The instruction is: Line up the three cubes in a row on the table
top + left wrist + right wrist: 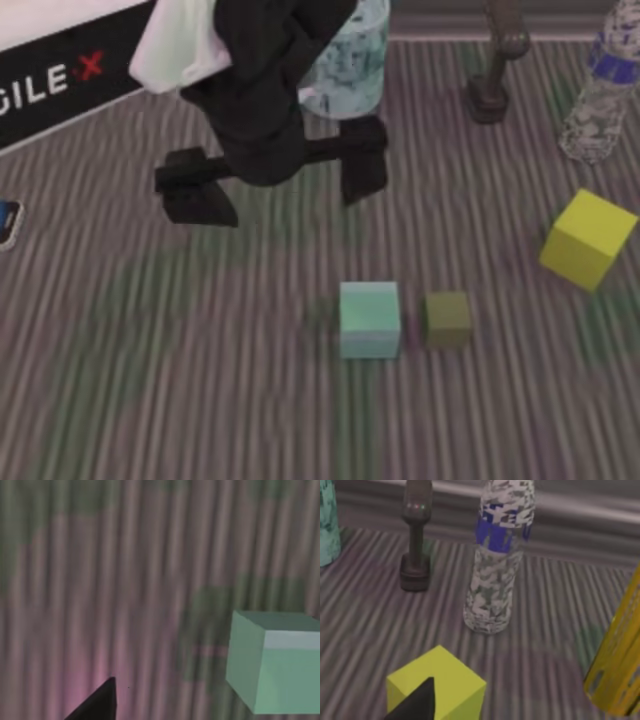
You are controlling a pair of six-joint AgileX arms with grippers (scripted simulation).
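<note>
Left end effector (272, 185): hanging over the tabletop (150, 380) with its two dark fingers spread wide apart and nothing between them.
Mint-teal cube (369, 318): flat on the tabletop, a little way off from the left end effector on its right-hand side and nearer the front edge; the left wrist view catches it close by at the edge of its frame.
Olive-green cube (446, 318): just beside the mint-teal cube on the side away from the left end effector, apart by a thin gap, and level with it.
Yellow cube (588, 239): well apart from the left end effector, far over at the tabletop's right, turned at an angle and out of line with the other two.
Right end effector (415, 702): out of the top view; its wrist view shows one dark fingertip right over the yellow cube, and I cannot tell whether its fingers are apart or together.
Done so far: as I judge it, two cubes already make the start of a row.
Left to do: the yellow cube needs bringing in beside the olive-green one and squaring up.
Count of cubes: three, one of each colour.
Count of other things: one clear bottle (498, 560) with a blue band, one dark dumbbell (416, 540), one pale teal cup (345, 55), one yellow meshed object (620, 655) at the right wrist view's edge.
</note>
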